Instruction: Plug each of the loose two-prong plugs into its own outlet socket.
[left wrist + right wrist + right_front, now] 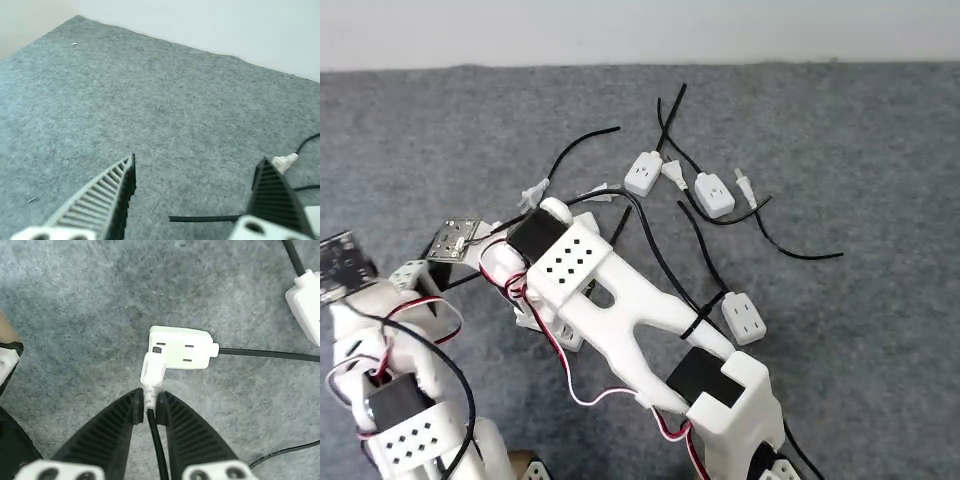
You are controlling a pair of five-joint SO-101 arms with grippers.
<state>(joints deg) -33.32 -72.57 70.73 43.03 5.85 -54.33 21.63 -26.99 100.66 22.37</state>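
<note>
My right gripper (pixel 149 407) is shut on the rear of a white two-prong plug (pixel 152 369), where its black cord leaves it. The plug's front end meets the face of a white outlet socket (pixel 181 347) lying on the grey carpet; I cannot tell how deep the prongs sit. My left gripper (pixel 197 161) hangs open over bare carpet with nothing between its fingers. Beyond it lies a loose white plug (pixel 285 161) on a black cord (pixel 205 218). From above, more sockets (pixel 643 172) (pixel 714 194) (pixel 744 317) and loose plugs (pixel 672 175) (pixel 744 187) lie among tangled cords.
The right arm's white body (pixel 620 290) stretches across the middle of the carpet and hides its own gripper from above. Another socket (pixel 305 305) sits close to the one being worked on. A pale wall (pixel 640 30) borders the far side.
</note>
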